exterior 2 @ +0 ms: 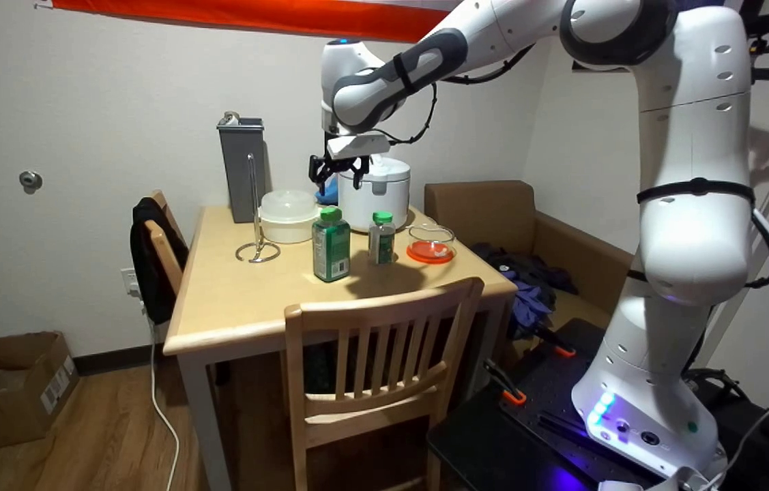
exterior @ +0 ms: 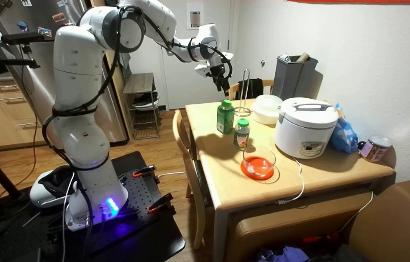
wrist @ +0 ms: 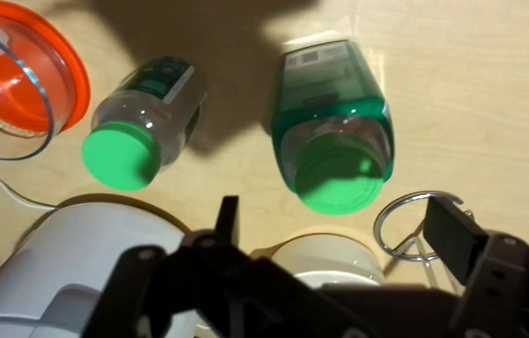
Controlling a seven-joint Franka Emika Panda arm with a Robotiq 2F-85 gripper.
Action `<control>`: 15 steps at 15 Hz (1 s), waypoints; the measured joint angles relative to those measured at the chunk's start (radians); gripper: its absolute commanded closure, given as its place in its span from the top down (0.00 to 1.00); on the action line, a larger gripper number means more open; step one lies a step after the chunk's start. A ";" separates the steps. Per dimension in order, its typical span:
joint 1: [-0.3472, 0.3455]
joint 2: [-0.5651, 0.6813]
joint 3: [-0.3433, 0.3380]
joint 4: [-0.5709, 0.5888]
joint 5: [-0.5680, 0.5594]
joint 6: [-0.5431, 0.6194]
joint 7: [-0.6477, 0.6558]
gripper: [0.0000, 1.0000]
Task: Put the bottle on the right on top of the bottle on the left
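Two bottles with green caps stand upright, side by side and apart, on the wooden table. The larger green bottle (exterior: 225, 120) is to the left of the smaller clear bottle (exterior: 241, 138) in both exterior views. In the wrist view this order is reversed: the larger bottle (wrist: 334, 89) appears on the right and the smaller bottle (wrist: 170, 108) on the left. My gripper (exterior 2: 339, 185) hangs above the table, higher than both caps. Its fingers (wrist: 452, 234) are spread wide with nothing between them, and neither touches a bottle.
Beside the smaller bottle sits a glass bowl on a red base (exterior: 257, 169). A white rice cooker (exterior: 305, 127), a pale round container (exterior: 266, 111) and a tall wire stand (exterior 2: 256, 225) are close by. A wooden chair (exterior 2: 384, 320) stands at the table's edge.
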State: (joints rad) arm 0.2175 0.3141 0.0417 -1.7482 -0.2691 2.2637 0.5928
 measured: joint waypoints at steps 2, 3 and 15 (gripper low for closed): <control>-0.001 0.000 -0.027 0.009 -0.003 -0.004 0.024 1.00; -0.003 0.000 -0.039 0.010 -0.002 -0.005 0.029 1.00; -0.032 0.020 -0.050 0.010 0.112 -0.014 0.048 1.00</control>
State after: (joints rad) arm 0.1857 0.3344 -0.0083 -1.7384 -0.1575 2.2493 0.6410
